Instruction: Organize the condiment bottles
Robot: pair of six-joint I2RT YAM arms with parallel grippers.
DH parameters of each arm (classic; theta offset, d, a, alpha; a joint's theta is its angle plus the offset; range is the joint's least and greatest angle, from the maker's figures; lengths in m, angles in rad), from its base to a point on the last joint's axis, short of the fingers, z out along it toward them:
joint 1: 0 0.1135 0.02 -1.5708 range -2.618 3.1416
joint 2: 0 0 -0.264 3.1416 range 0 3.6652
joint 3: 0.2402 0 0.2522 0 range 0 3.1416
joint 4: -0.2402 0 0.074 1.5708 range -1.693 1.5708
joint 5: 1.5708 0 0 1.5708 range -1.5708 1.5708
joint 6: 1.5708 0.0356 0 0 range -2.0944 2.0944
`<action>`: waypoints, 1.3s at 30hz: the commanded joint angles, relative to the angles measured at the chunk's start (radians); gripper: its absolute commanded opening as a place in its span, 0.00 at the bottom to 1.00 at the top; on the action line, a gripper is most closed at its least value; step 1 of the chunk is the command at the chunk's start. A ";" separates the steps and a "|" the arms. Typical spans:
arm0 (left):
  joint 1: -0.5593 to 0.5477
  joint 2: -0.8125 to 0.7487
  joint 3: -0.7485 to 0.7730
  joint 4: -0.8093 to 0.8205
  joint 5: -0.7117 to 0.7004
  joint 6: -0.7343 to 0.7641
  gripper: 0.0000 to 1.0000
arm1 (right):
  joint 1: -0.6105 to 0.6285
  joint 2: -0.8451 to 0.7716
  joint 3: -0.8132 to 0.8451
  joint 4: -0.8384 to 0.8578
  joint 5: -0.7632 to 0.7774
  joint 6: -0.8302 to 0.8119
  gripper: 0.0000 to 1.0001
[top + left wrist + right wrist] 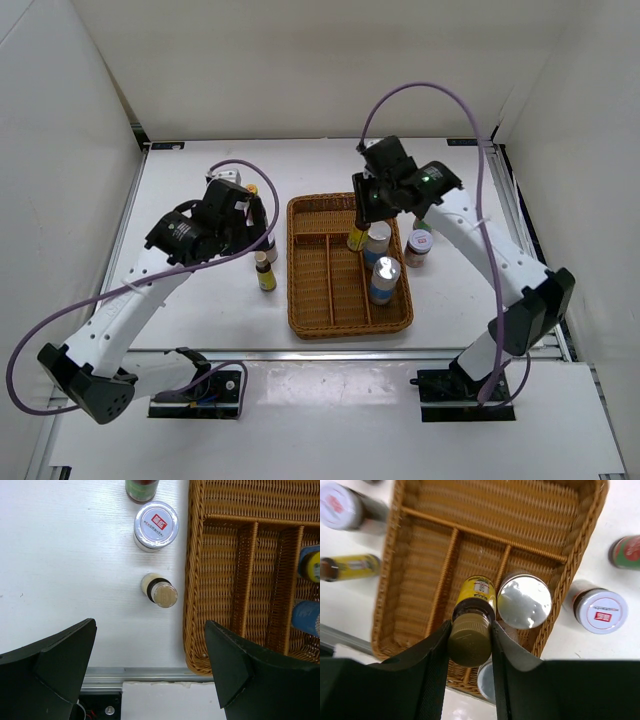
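Right gripper [470, 630] clamped on the cap of a small brown yellow-labelled bottle [476, 592]; bottle upright, long axis vertical, hanging straight below the jaws. It is in or over the middle long compartment of the wicker tray [495, 510], between the 2 dividers, toward the far end; can't tell if the base touches the floor. Just beside it, in the right-hand compartment, is a silver-topped cylinder [524, 600], almost touching. A 2nd silver-topped cylinder [385, 272] stands nearer the arms in the same compartment. Judgement: the step in hand is placing this bottle. The next move looks like straight down along the bottle's axis, then release; there is little room on the cylinder side, so no sideways drift. Left gripper [150, 625] is wide open, holding nothing, hovering over the table left of the tray. Ahead of it, outside the tray, in 1 rough line beside the tray's left wall: 2nd brown bottle [161, 591] upright and closest, then a red/white-lidded jar [156, 525], then a tall bottle [141, 487] cut by the frame edge. Left arm is nearer these. Another lidded jar [600, 612] and a green/red bottle [627, 552] stand on the table right of the tray, right arm nearer.
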 commanded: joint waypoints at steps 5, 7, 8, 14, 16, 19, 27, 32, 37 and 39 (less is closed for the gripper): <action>0.007 -0.026 -0.037 0.043 -0.031 0.001 1.00 | 0.004 0.065 -0.077 0.179 0.000 -0.012 0.00; 0.007 -0.026 -0.057 0.052 -0.020 0.001 1.00 | 0.004 0.094 -0.100 0.202 -0.010 -0.022 0.00; 0.007 -0.026 -0.057 0.062 -0.011 0.001 1.00 | 0.004 0.105 -0.116 0.227 -0.011 -0.022 0.00; 0.007 -0.026 -0.121 0.116 0.029 -0.009 1.00 | 0.013 0.189 -0.141 0.293 -0.020 -0.022 0.00; 0.007 -0.026 -0.147 0.131 0.039 -0.009 1.00 | 0.022 0.223 -0.141 0.293 -0.020 -0.022 0.00; 0.007 -0.026 -0.176 0.158 0.059 -0.009 1.00 | 0.022 0.263 -0.141 0.293 -0.011 -0.012 0.00; 0.007 0.016 -0.225 0.190 0.092 -0.009 1.00 | 0.022 0.298 -0.123 0.284 -0.011 0.006 0.28; 0.007 0.016 -0.261 0.222 0.101 -0.009 1.00 | 0.022 0.258 -0.100 0.262 -0.011 0.006 0.65; 0.007 0.025 -0.281 0.245 0.101 -0.009 1.00 | 0.022 0.202 -0.043 0.221 0.011 0.015 0.84; 0.007 0.043 -0.281 0.254 0.101 0.001 1.00 | 0.022 0.180 -0.023 0.200 0.022 0.015 0.88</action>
